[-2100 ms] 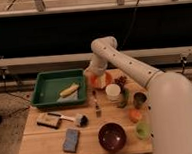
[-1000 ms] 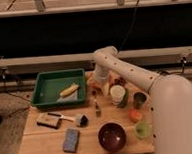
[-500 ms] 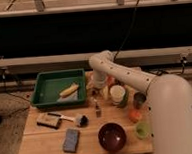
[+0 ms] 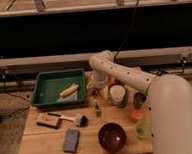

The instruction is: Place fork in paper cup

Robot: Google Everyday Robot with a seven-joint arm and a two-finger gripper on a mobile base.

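Hanging low over the wooden table (image 4: 39, 142), the gripper (image 4: 95, 92) sits between the green tray (image 4: 59, 73) and the paper cup (image 4: 118, 94); it is spread open. The fork (image 4: 98, 110) rests on the table just in front of the gripper, between the brush (image 4: 72, 118) and the cup, outside its mouth. A dark red bowl (image 4: 112, 137) and a blue sponge (image 4: 71, 140) sit near the front edge.

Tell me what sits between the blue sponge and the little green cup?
The dark bowl, in the camera view. The gripper is farther back, between the green tray and the paper cup.
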